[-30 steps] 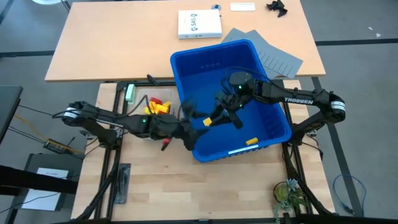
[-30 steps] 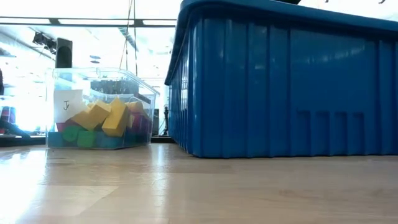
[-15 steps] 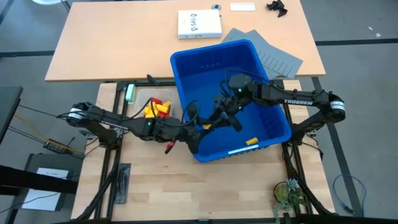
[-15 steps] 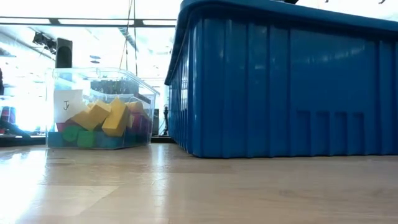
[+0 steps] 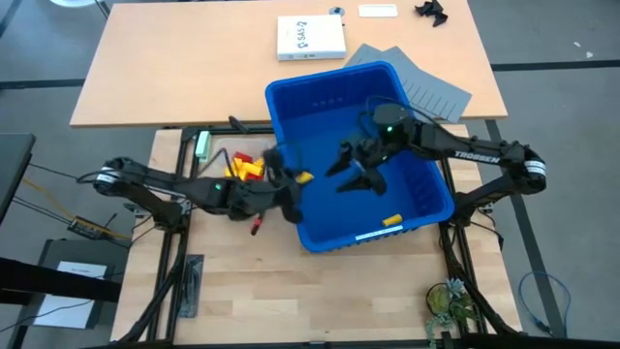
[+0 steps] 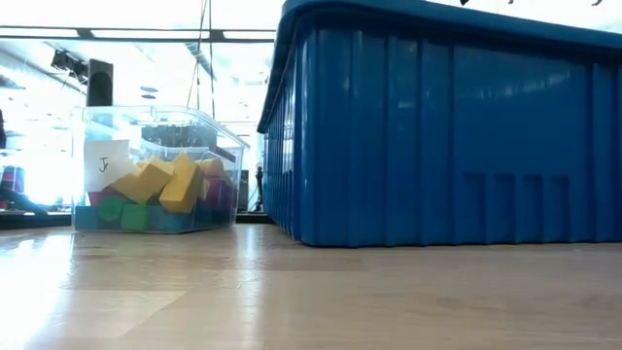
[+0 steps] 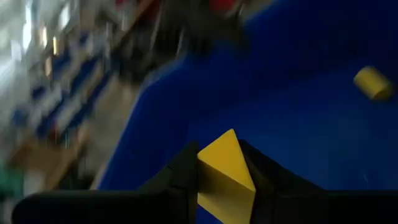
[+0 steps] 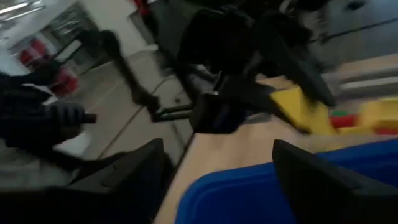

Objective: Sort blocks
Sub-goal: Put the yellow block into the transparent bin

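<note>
My left gripper [image 5: 294,180] is shut on a yellow block [image 5: 303,177] just inside the left wall of the large blue bin [image 5: 417,194]. My right gripper [image 5: 349,173] hangs open over the middle of the bin, a short way to the right of that block, with nothing between its fingers [image 8: 134,177]. Another yellow block [image 5: 391,220] lies on the bin floor near the front wall. A small clear tub [image 5: 242,165] left of the bin holds yellow, red, green and blue blocks [image 6: 160,185]. My left gripper pinches the yellow block [image 7: 225,167] between its two fingers [image 7: 186,168], one on each flat side. The fingers reach in about level from the table's left. The block's pointed end sticks out past the fingertips, and it hangs clear above the bin floor.
The bin's tall walls [image 6: 437,136] stand between the right arm and the clear tub. A white box [image 5: 311,37] and grey sheets [image 5: 426,82] lie on the far table. A small red piece [image 5: 257,225] is attached to the left arm.
The yellow block has passed from my right gripper to my left. My left gripper has shut on it and carried it toward the bin's left wall. My right gripper has opened, let go and drawn back toward the right and up.
</note>
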Robot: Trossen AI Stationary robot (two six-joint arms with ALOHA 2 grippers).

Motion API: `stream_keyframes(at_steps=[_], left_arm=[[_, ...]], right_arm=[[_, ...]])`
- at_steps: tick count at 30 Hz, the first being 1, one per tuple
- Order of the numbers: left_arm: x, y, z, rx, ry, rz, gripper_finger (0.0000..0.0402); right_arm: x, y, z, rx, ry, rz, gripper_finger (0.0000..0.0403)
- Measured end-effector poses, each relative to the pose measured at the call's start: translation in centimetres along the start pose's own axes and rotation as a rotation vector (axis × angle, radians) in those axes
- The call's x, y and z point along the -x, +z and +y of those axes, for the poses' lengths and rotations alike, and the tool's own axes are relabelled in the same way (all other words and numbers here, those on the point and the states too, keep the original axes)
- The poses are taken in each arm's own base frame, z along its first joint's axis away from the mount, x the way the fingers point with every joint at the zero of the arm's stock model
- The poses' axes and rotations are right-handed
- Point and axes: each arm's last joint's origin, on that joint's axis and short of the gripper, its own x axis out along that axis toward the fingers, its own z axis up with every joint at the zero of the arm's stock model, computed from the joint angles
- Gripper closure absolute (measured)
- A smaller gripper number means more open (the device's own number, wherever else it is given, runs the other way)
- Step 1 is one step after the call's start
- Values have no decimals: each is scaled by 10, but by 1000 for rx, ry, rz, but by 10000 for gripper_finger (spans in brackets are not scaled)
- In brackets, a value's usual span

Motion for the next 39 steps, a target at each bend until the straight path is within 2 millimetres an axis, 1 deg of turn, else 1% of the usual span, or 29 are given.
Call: stream_keyframes(at_steps=[3,7,11,15,17,20,23,25,27,29,31,35,39], left_arm=[[8,-17,18,110,19,166,311],[20,-45,38,290,30,384,311],[30,-74,50,391,36,629,311],[35,-93,55,445,60,807,311],[33,-101,54,475,91,843,295],[29,-110,53,513,133,874,236],[26,-113,57,543,166,879,176],[23,-111,60,570,179,864,144],[21,-103,67,612,176,813,120],[20,-91,75,661,178,721,105],[14,-76,82,727,196,583,98],[-4,-57,94,833,212,366,95],[-31,-58,101,916,223,300,95]], right_arm=[[16,6,-3,20,-90,-49,101],[31,12,-8,68,-226,-103,104],[40,14,-17,97,-342,-123,108],[45,15,-24,118,-439,-137,107],[47,15,-26,142,-479,-139,105],[50,16,-29,168,-513,-136,106],[51,14,-30,152,-531,-121,107],[51,10,-31,115,-534,-88,107],[51,8,-32,99,-547,-71,108],[56,7,-35,109,-593,-61,109],[64,7,-40,112,-703,-59,110],[85,6,-49,96,-1012,-47,110],[109,0,-61,68,-1306,49,110]])
